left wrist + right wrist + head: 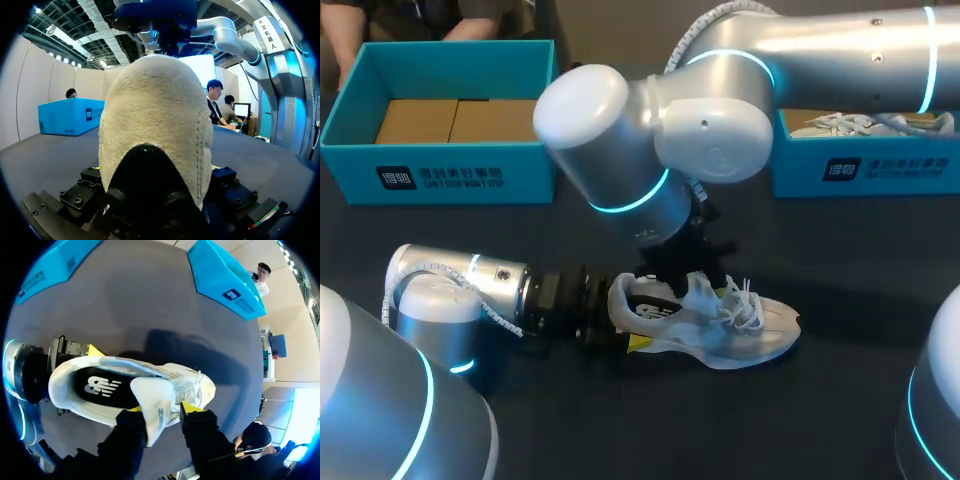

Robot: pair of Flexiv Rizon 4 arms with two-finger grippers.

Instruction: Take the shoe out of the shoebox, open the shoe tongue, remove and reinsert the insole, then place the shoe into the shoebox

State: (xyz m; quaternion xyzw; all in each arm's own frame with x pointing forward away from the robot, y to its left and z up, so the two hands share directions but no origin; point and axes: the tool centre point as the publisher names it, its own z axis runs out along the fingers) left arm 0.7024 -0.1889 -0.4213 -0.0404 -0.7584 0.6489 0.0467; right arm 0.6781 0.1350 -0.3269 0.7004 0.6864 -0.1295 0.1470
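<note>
An open blue shoebox [450, 178] is sitting well behind the left gripper [622, 320], whose fingers are clamping the heel of the white shoe [745, 330] from both sides. The shoe is resting on the dark table [620, 420], toe pointing away from those fingers. The right gripper [163, 409] is hovering over the laces, fingers spread, with the raised tongue [154, 402] standing between them against one finger. A second blue box [865, 170] is sitting well beyond them.
</note>
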